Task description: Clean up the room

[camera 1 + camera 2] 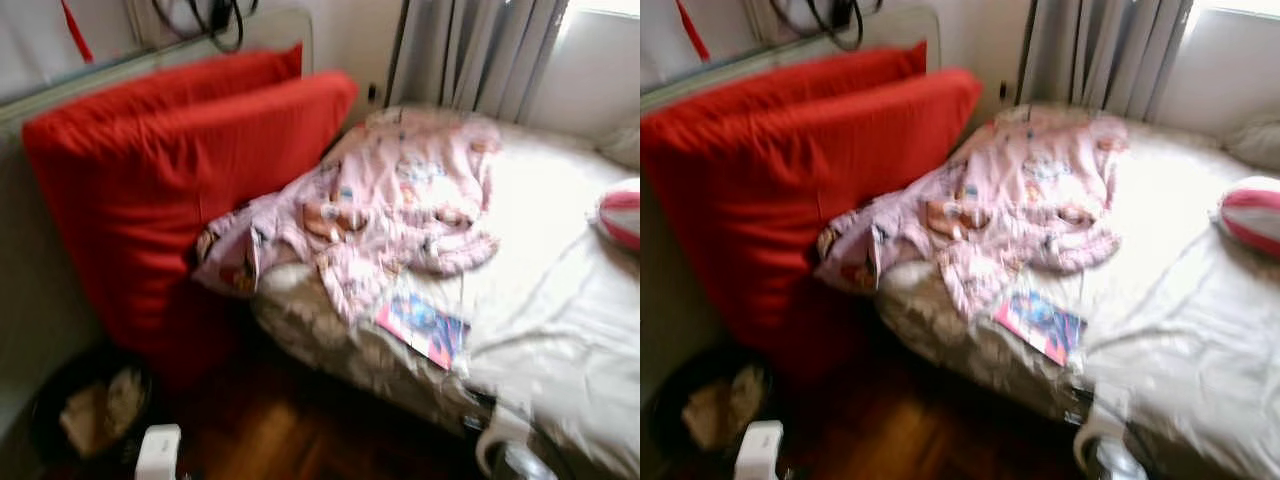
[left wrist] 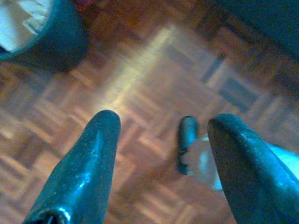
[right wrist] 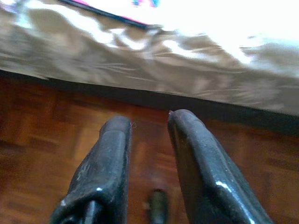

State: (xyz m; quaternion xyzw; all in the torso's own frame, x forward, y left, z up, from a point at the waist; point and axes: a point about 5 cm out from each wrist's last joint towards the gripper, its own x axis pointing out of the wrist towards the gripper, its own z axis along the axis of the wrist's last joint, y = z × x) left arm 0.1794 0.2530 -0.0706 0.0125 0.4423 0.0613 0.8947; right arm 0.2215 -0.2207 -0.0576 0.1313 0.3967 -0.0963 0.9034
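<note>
Now: both sets of fingers empty, left (image 2: 161, 140) wide, right (image 3: 149, 126) narrow.
Pink pyjamas (image 1: 390, 215) on bed (image 1: 560, 290): soft, light; I'd pinch a bunched fold.

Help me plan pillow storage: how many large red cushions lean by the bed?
2. One large red fabric cushion stands in front, touching the pink patterned garment on the bed; a second red cushion peeks out behind it. More may be hidden.

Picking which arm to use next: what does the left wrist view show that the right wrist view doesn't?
Left wrist: the left claw, open, near a dark bin with paper in it. Right wrist: the right claw, low beside the bed sheet, with a pink book at the sheet's edge. Both: parquet floor.
</note>
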